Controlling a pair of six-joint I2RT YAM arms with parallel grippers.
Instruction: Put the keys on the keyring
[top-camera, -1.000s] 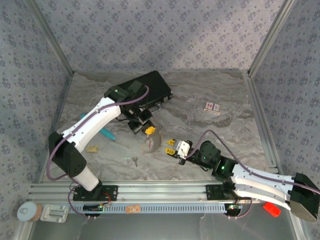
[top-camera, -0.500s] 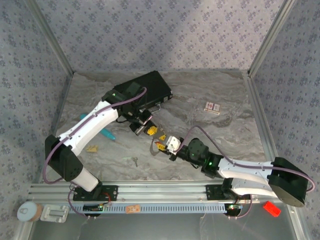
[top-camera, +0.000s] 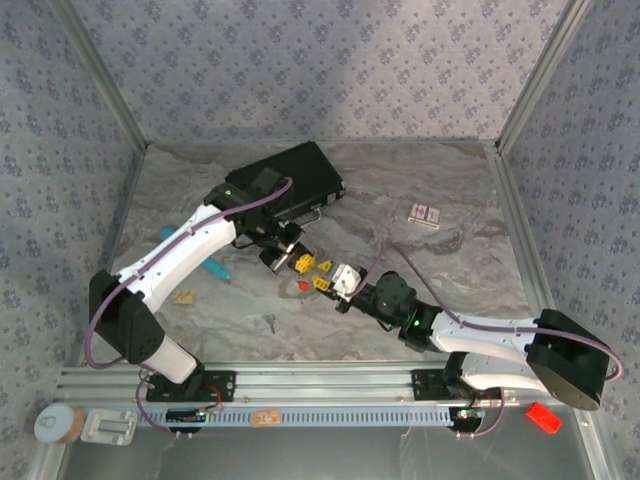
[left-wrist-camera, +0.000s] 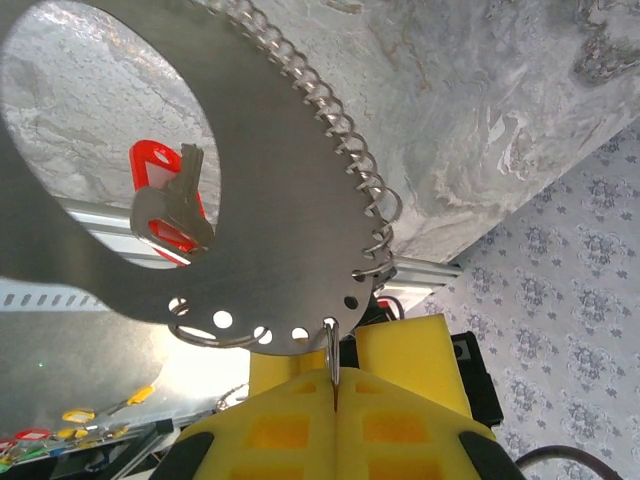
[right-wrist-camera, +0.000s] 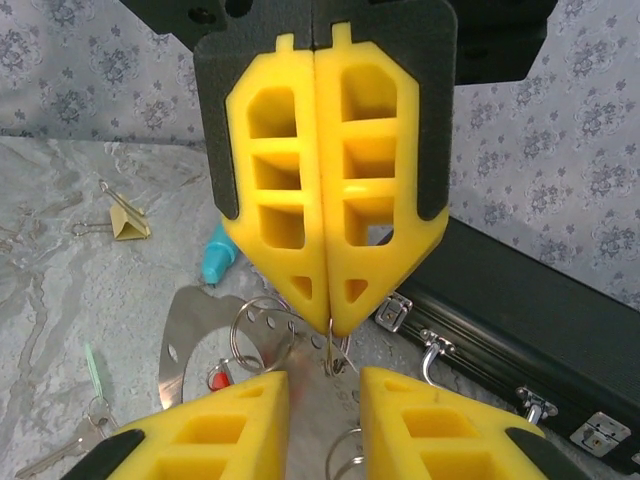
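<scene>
The left end effector (left-wrist-camera: 335, 385) is pressed together on a small wire loop (right-wrist-camera: 335, 352) at the rim of the keyring (left-wrist-camera: 290, 230), holding that beaded plate off the desk (top-camera: 420, 260). The right end effector (right-wrist-camera: 325, 388) faces it, apart and empty, just beside the loop. A red-headed key (left-wrist-camera: 165, 205) shows through the plate's hole, and a silvery key (top-camera: 269, 322) lies loose on the desk. The ring seems presented for threading. Next, the right arm probably needs a key and fine alignment.
</scene>
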